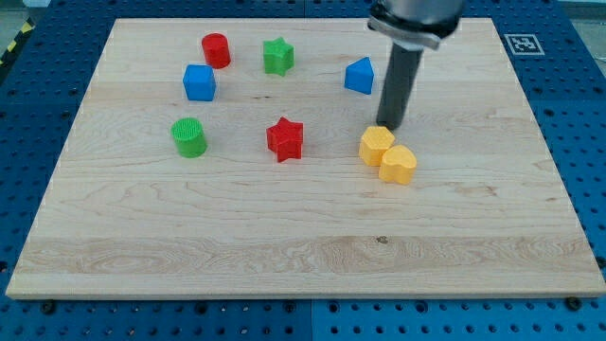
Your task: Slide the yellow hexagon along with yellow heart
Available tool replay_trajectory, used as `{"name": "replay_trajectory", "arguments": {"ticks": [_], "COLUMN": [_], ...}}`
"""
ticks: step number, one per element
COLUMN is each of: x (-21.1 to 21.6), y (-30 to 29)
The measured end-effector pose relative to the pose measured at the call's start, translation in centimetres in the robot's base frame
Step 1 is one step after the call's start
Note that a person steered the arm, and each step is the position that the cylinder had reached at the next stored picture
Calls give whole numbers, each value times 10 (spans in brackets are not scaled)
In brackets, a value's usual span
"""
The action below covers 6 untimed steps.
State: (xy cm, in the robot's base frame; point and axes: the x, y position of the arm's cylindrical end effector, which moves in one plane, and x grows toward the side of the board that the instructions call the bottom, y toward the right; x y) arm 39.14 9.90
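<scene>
Item: rod tip (pixel 389 126), no pincer fitted, nothing held, touching yellow hexagon (pixel 376 145) from view's top; yellow heart (pixel 399 165) adjoining at lower right

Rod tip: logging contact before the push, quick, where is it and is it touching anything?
My tip: at the yellow hexagon's top edge, apparently touching; holds nothing.

- The board (pixel 303 256) is pale wood with visible grain, smooth and matt.
- The yellow hexagon (pixel 376 145) and yellow heart (pixel 399 164) look like matt plastic with fine ridged sides.
- The green cylinder (pixel 189 136) shows the same ribbed plastic.
- The rod above my tip (pixel 389 127) is dark with a dull sheen.
- The blue base (pixel 578 104) looks like perforated metal.
</scene>
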Motion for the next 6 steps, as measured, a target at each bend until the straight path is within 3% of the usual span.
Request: {"name": "replay_trajectory", "arguments": {"ticks": [1,2,5,6], "x": [-13,20,70,112], "y": [-47,-81,-15,-15]}}
